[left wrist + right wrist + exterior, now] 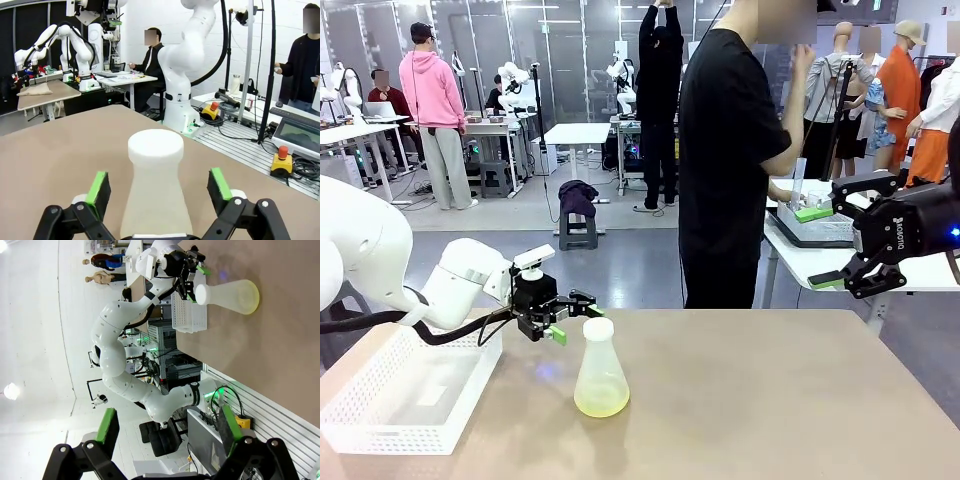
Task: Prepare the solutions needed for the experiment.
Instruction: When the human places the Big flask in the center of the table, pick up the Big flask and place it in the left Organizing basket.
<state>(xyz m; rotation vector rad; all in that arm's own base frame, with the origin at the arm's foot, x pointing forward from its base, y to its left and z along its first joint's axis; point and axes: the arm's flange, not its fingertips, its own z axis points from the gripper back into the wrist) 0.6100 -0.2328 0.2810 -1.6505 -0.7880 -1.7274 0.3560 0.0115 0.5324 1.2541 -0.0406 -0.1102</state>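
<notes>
I have the left gripper (574,318) lined up on the flask (601,368), fingers spread wide and holding nothing. In the left wrist view the flask neck (155,172) sits between the two green pads (97,186), apart from both, cap end pointing away from the palm. The solution (601,402) is a shallow yellow-green layer at the flask bottom, below and beyond the fingertips.

I read this as the approach step before the first grasp. Next move: ease the fingers a bit farther around the neck, centre it, then close gently. The flask looks like light plastic, so a nudge off-centre could tip it.

The right gripper (853,232) is parked high off the table, fingers also released and empty, well apart from the flask (231,295).

A white basket (412,400) sits to the left of the left fingers.

Hard to tell:
- how deep the neck sits between the pads
- whether the white top is a stopper or just the rim
- what the basket holds
</notes>
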